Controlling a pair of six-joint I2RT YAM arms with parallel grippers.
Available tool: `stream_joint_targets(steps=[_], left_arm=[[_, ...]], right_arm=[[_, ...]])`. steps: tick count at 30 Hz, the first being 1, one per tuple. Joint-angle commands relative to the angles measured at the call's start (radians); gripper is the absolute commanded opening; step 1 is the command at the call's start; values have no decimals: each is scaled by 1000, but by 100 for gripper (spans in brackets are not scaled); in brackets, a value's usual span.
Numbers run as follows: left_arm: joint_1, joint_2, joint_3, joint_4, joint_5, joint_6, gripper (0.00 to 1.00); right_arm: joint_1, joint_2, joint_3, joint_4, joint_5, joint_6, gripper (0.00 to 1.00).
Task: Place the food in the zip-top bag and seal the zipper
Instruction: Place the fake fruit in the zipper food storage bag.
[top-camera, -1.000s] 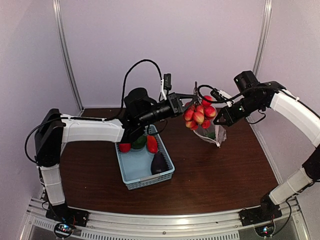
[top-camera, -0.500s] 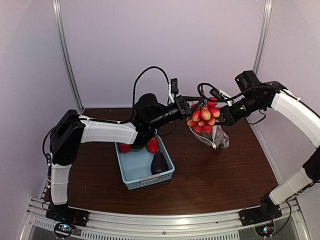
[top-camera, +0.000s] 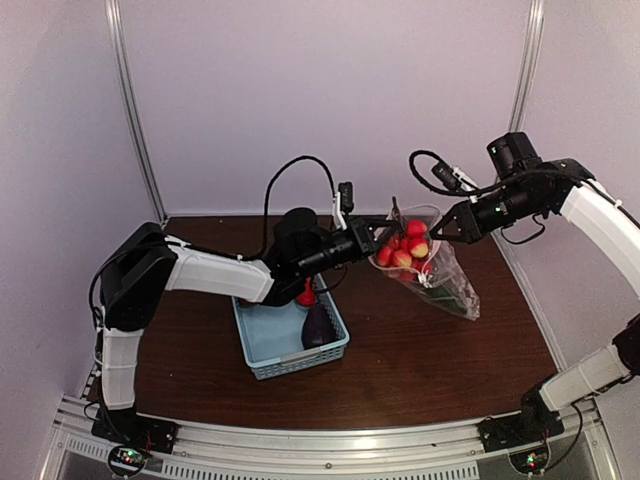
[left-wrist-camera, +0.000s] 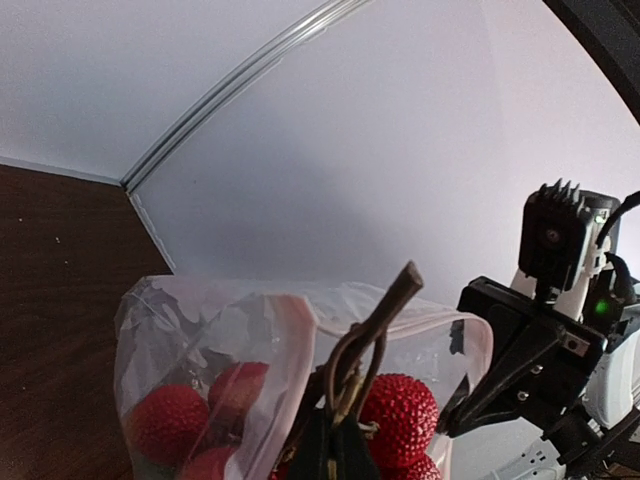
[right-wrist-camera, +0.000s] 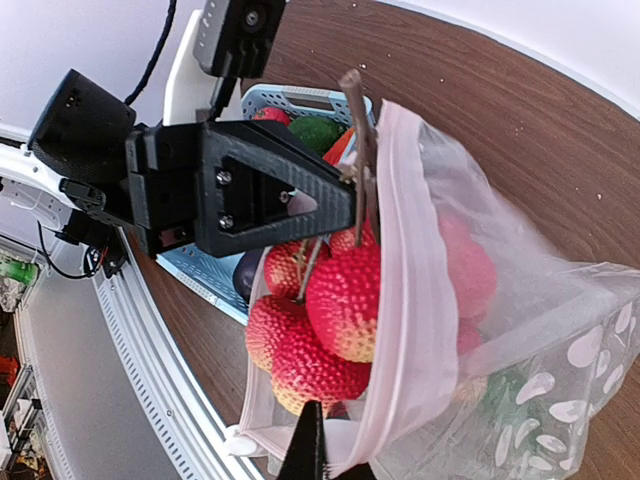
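Observation:
My left gripper (top-camera: 385, 226) is shut on the brown stem (left-wrist-camera: 372, 318) of the red-yellow fruit cluster (top-camera: 404, 247), which hangs partly inside the mouth of the clear polka-dot zip-top bag (top-camera: 445, 280). My right gripper (top-camera: 447, 229) is shut on the bag's mouth edge (right-wrist-camera: 345, 458) and holds the bag up, tilted, above the table. The cluster (right-wrist-camera: 330, 320) sits half in, half out of the open mouth. Something green lies deeper in the bag (right-wrist-camera: 505, 395). The zipper strip (right-wrist-camera: 405, 300) is open.
A light-blue perforated basket (top-camera: 262, 343) stands on the brown table at the left of centre. It holds a dark purple eggplant (top-camera: 318, 327) and a red piece (top-camera: 305, 296); green pieces show in the right wrist view (right-wrist-camera: 318, 133). White walls close the back and sides.
The left gripper has carried the fruit cluster down into the bag's mouth. The right gripper has lifted, and the bag now hangs stretched and tilted.

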Motion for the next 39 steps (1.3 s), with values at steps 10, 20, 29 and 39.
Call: stream_joint_targets(steps=[10,20,29,39], left_arm=[[-109,25,141,-172,-72,360,0],[-157,78,233,-315,-100,347,0],[-132,229,671,-677,-114,304,49],[-146,-156,432,-801,-154,485,78]], right_arm=[[-14,7,75,54,-51,20,0],[-50,26,58,34,-104,-28,0],[-45,-40,76,-32,-206,-99,0],[-145,-11,-21,109,32,-51,0]])
